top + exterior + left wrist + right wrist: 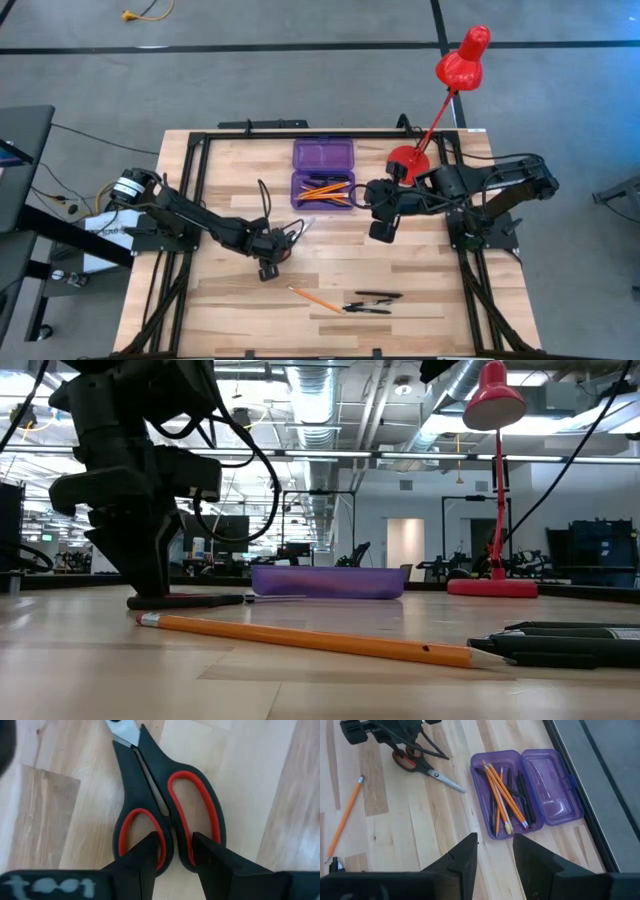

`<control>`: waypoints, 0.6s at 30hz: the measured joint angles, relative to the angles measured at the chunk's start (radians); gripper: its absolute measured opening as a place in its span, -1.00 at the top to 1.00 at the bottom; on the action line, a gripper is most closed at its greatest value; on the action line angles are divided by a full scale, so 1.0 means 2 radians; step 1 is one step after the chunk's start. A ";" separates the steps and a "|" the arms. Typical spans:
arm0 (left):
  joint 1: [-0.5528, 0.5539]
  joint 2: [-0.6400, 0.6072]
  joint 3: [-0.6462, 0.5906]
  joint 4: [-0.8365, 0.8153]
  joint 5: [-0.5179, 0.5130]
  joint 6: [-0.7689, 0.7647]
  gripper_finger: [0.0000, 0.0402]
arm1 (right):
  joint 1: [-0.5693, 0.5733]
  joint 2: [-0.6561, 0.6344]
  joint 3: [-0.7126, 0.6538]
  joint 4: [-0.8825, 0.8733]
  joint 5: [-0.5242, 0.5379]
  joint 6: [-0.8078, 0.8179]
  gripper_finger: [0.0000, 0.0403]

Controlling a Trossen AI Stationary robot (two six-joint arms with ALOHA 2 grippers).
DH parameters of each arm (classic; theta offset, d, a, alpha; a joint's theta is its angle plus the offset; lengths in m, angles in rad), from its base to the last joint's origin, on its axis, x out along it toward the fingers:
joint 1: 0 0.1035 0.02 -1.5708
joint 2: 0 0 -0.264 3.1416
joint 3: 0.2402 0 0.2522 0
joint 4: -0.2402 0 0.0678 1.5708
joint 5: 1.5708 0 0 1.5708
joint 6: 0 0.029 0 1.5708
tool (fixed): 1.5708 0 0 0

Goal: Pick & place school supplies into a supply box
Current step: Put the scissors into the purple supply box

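Observation:
The red-and-black-handled scissors (165, 795) lie flat on the table (230, 300), blades toward the purple box. My left gripper (175, 852) is open and down at the handles (195, 600), one finger in each loop. The open purple supply box (323, 175) holds orange pencils and black pens (505, 795). My right gripper (495, 851) is open and empty, hovering near the box's right end (383, 232). One orange pencil (313, 298) and black pens (372, 302) lie near the front edge. No triangular ruler shows. My left gripper comes at the scissors from above, pointing down. Its fingers (150, 855) stand on either side of the two inner handle bars (172, 827), near the loops' free ends. I cannot tell whether the fingers touch them. The scissors lie flat on the table.
A red desk lamp stands with its base (405, 160) by the box's right end, its head leaning past the far right corner. A black frame rims the table. Bare wood lies between the scissors and the box.

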 joint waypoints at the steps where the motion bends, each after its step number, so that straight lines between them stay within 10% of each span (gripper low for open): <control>1: 0.000 0.001 0.000 -0.003 0.005 0.006 0.43 | -0.001 0.000 0.000 0.000 0.000 0.000 0.41; 18: -0.012 -0.004 -0.005 -0.030 -0.015 0.112 0.78 | -0.006 0.000 0.000 0.001 0.000 0.000 0.41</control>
